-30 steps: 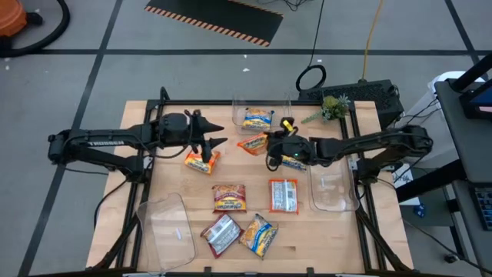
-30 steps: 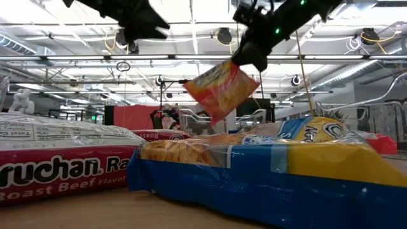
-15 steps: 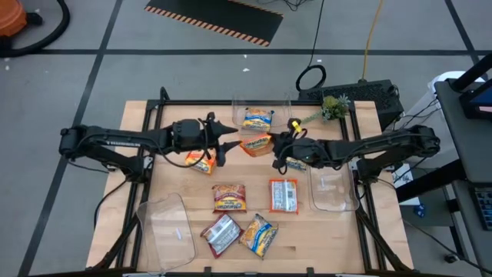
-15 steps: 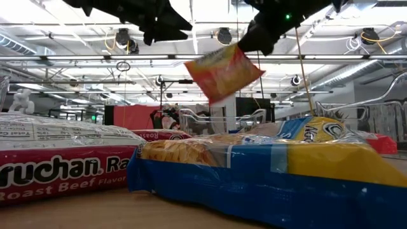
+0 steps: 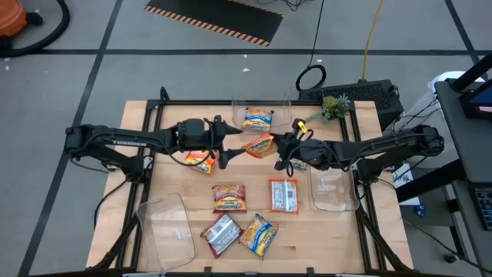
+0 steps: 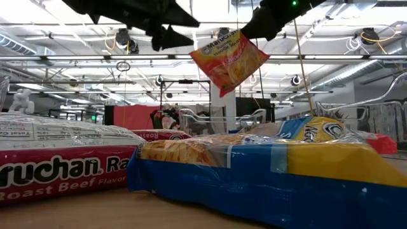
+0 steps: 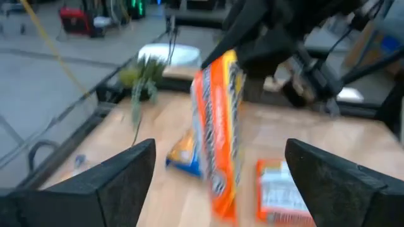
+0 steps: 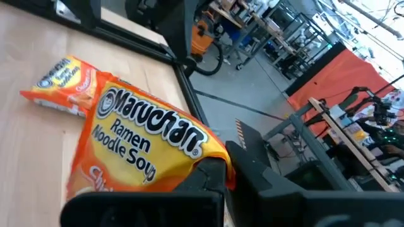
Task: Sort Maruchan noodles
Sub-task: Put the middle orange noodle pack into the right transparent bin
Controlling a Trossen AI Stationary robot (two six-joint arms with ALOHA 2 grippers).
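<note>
1. Nearest the low camera, a blue-and-yellow packet and a roast beef packet lie flat on the table. They are well below the arms, so the risk is not there.

2. Higher up, the right gripper is clamped on one edge of an orange packet, which hangs tilted in the air above the middle of the table. Held only by an edge, the slick wrapper could slip out, or swing as the arm moves.

3. The left gripper has its fingers spread wide, and the orange packet stands just in front of them in the left wrist view — it looks like a handover. If the right gripper lets go before the left one closes, the packet drops among the loose ones below. The two grippers are also near enough to knock together.

4. Farther back stands a clear bin with a blue-and-yellow packet already in it — a wrong drop could put the orange packet in with it.

5. Against a second ago, the left gripper has travelled from beside an orange packet on the table toward the centre, and the held packet sits higher and more upright in the low view.
</note>
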